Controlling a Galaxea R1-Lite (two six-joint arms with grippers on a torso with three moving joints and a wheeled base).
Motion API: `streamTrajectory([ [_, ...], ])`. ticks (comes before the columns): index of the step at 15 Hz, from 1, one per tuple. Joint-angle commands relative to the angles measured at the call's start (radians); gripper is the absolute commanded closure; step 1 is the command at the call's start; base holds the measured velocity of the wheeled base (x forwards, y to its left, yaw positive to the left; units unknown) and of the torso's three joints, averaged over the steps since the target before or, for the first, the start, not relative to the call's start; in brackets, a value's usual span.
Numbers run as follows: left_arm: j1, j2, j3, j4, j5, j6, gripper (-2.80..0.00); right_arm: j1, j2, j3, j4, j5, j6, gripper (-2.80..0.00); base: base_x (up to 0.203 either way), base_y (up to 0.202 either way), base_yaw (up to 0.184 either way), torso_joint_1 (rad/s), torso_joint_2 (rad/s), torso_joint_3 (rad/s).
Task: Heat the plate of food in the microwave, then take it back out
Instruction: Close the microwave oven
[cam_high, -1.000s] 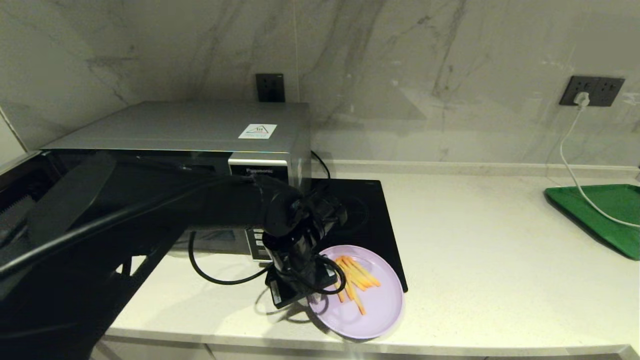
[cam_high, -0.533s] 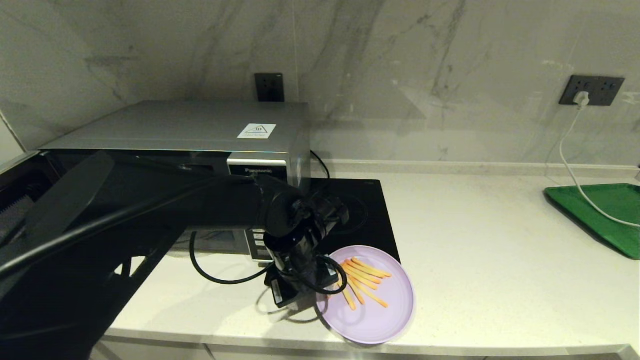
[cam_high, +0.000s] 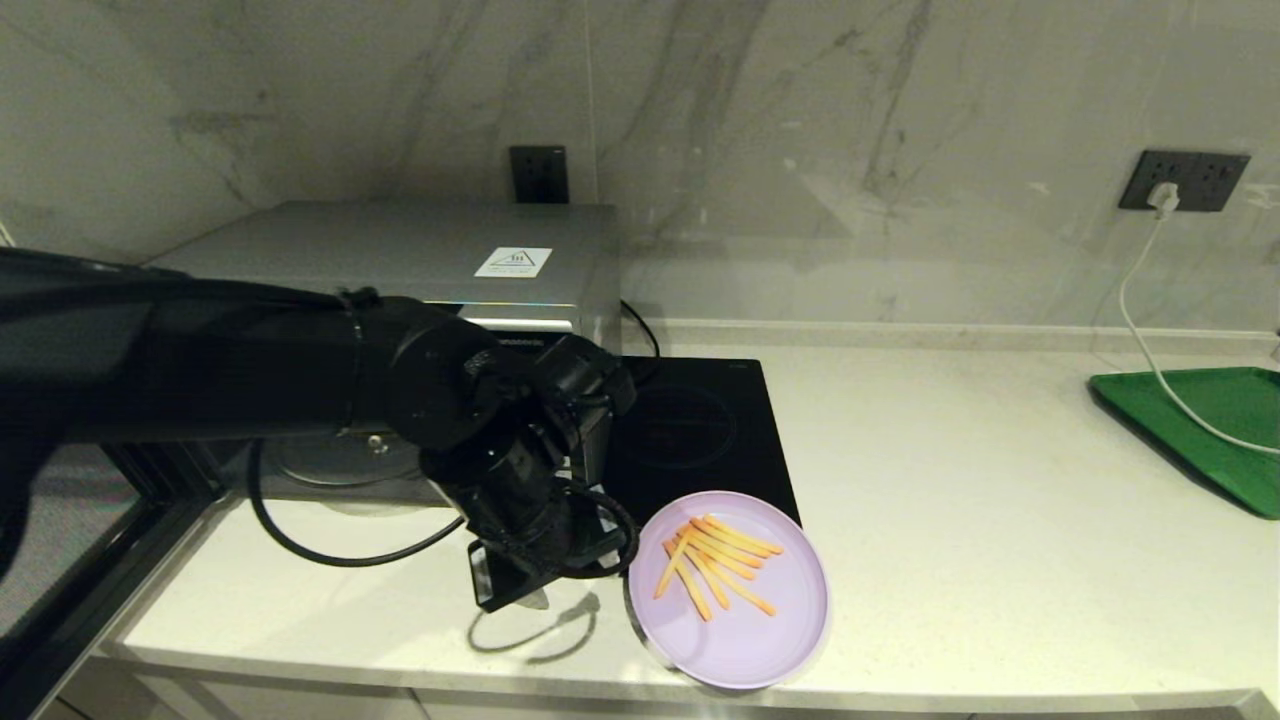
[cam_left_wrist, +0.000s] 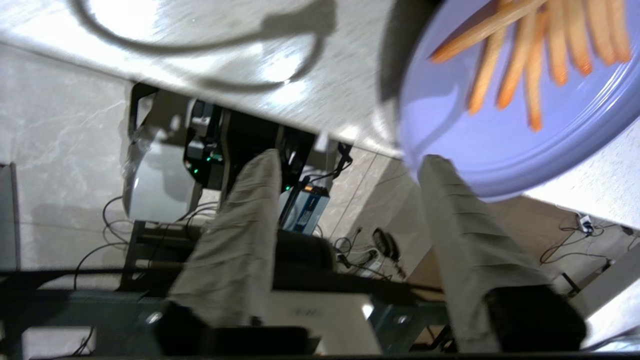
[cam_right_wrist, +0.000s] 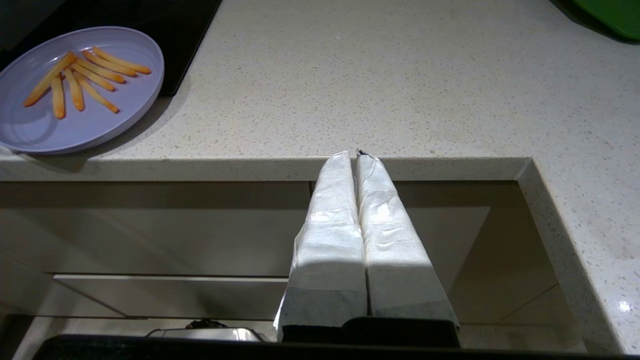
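Note:
The lilac plate of food (cam_high: 740, 640) lies at the counter's front edge, its rim slightly past the edge, with orange fries (cam_high: 715, 565) fanned across it. It also shows in the right wrist view as the plate (cam_right_wrist: 30, 125). My left gripper (cam_high: 530, 595) hangs open just left of the plate and holds nothing. In the left wrist view the gripper (cam_left_wrist: 350, 155) has one fingertip close by the plate's rim (cam_left_wrist: 500, 170). The silver microwave (cam_high: 400, 250) stands behind my left arm with its door (cam_high: 120, 560) swung open at the left. My right gripper (cam_right_wrist: 356, 155) is shut below the counter edge.
A flat black induction hob (cam_high: 700, 430) lies behind the plate, beside the microwave. A green tray (cam_high: 1210, 420) sits at the far right with a white cable (cam_high: 1150, 350) running over it from a wall socket. Black arm cable (cam_high: 330, 550) loops over the counter.
The plate slid right along the front edge, then stopped. My left gripper has let go of its rim and drawn away to the left, and the left arm has swung across the microwave's front.

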Motion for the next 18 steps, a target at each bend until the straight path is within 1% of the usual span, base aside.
streamTrajectory([
  [1, 0.002, -0.174, 0.144, 0.003, -0.005, -0.007, 0.00, 0.000, 0.000, 0.000, 0.001, 0.000, 0.001, 0.00, 0.000, 0.000, 0.000, 0.000, 0.00, 0.000],
  [5, 0.006, -0.406, 0.428, -0.039, -0.016, -0.008, 0.00, 0.000, 0.000, 0.000, 0.001, 0.000, 0.001, 0.00, 0.000, 0.000, 0.000, 0.000, 0.00, 0.000],
  [7, 0.022, -0.544, 0.501, -0.046, -0.014, -0.007, 0.00, 0.000, 0.000, 0.000, 0.001, 0.000, 0.001, 0.00, 0.000, 0.000, 0.000, 0.000, 0.00, 0.000],
  [8, 0.037, -0.629, 0.518, -0.042, -0.009, -0.003, 0.00, 0.000, 0.000, 0.000, 0.001, 0.000, 0.001, 0.00, 0.000, 0.000, 0.000, 0.000, 0.00, 0.000],
  [9, 0.069, -0.713, 0.514, -0.020, 0.005, 0.017, 0.00, 0.000, 0.000, 0.000, 0.001, 0.000, 0.001, 0.00, 0.000, 0.000, 0.000, 0.000, 0.00, 0.000],
  [10, 0.139, -0.782, 0.478, 0.026, 0.035, 0.074, 0.00, 0.000, 0.000, 0.000, 0.001, 0.000, 0.001, 0.00, 0.000, 0.000, 0.000, 0.000, 0.00, 0.000],
  [11, 0.252, -0.819, 0.440, 0.061, 0.062, 0.149, 0.00, 0.001, 0.000, 0.000, 0.001, 0.000, 0.001, 0.00, 0.000, 0.000, 0.000, 0.000, 0.00, 0.000],
  [12, 0.384, -0.842, 0.414, 0.082, 0.079, 0.235, 0.00, 0.000, 0.000, 0.000, 0.001, 0.000, 0.001, 0.00, 0.000, 0.000, 0.000, 0.000, 0.00, 0.000],
  [14, 0.697, -0.880, 0.366, 0.100, 0.097, 0.454, 0.00, 0.000, 0.000, 0.000, 0.001, 0.000, 0.001, 0.00, 0.000, 0.000, 0.000, 0.000, 0.00, 0.000],
  [15, 0.834, -0.890, 0.342, 0.096, 0.095, 0.555, 0.00, 0.000, 0.000, 0.000, 0.001, 0.000, 0.001, 0.00, 0.000, 0.000, 0.000, 0.000, 0.00, 0.000],
  [16, 0.970, -0.899, 0.310, 0.085, 0.086, 0.670, 0.00, 0.001, 0.000, 0.000, 0.001, 0.000, 0.001, 0.00, 0.000, 0.000, 0.000, 0.000, 0.00, 0.000],
  [17, 1.077, -0.905, 0.257, 0.075, 0.071, 0.799, 0.00, 0.000, 0.000, 0.000, 0.001, 0.000, 0.001, 0.00, 0.000, 0.000, 0.000, 0.000, 0.00, 0.000],
  [18, 1.137, -0.906, 0.184, 0.067, 0.060, 0.888, 0.00, 0.000, 0.000, 0.000, 0.001, 0.000, 0.001, 0.00, 0.000, 0.000, 0.000, 0.000, 0.00, 0.000],
])
